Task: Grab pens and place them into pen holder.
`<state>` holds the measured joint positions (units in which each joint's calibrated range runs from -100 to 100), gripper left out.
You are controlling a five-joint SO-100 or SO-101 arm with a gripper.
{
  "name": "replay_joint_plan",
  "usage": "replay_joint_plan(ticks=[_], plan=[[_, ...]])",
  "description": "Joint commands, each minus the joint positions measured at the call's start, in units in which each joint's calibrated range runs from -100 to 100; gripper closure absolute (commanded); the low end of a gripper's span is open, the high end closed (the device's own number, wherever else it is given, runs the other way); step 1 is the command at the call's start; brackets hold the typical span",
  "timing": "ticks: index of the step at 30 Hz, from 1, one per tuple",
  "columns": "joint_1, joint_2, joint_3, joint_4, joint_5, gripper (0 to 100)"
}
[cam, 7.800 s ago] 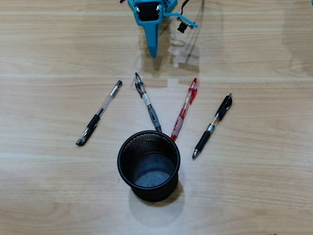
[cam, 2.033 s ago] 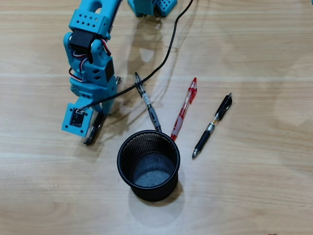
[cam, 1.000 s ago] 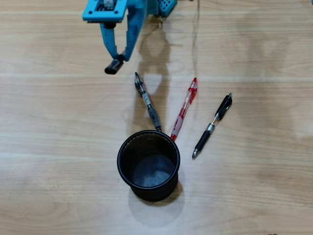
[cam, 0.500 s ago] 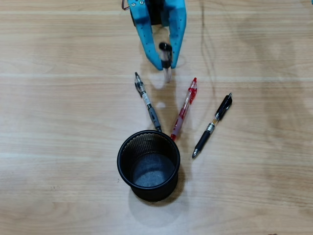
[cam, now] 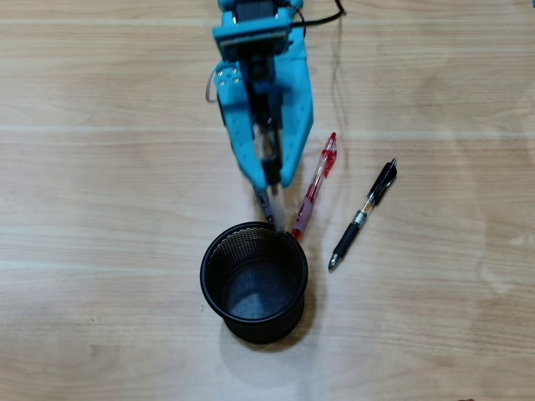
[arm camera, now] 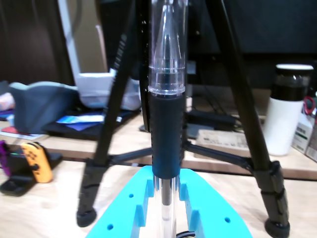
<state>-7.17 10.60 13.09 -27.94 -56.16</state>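
The wood table [cam: 100, 209] carries the mesh holder [cam: 254, 281] near its front edge in the overhead view, and the blue arm [cam: 261, 92] reaches down from the top toward it, covering most of a clear pen [cam: 266, 206] that lies just above the rim. The gripper [cam: 269, 177] is clamped on another clear pen [arm camera: 167, 134], upright in the wrist view with a black tripod [arm camera: 247, 124] and a white bottle [arm camera: 287, 116] behind. To the right lie the red pen [cam: 315, 185] and, further out, the black pen [cam: 364, 214].

Light wooden table [cam: 100, 251], black tripod [arm camera: 247, 124], cluttered desk [arm camera: 233, 144]
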Motion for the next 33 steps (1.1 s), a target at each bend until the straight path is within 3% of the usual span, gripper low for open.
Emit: replay_joint_plan(ticks=[1, 16, 23, 29, 33], plan=[[1.86, 3.64, -5.21, -1.37, 0.1, 97], [5.31, 14.72, -8.45, -1.46, -0.21, 97], [4.68, 14.14, -8.99, -1.37, -0.26, 76], [4.13, 10.69, -7.1, 0.18, 0.15, 81], [3.95, 1.37, -3.04, 13.0, 0.2, 90]])
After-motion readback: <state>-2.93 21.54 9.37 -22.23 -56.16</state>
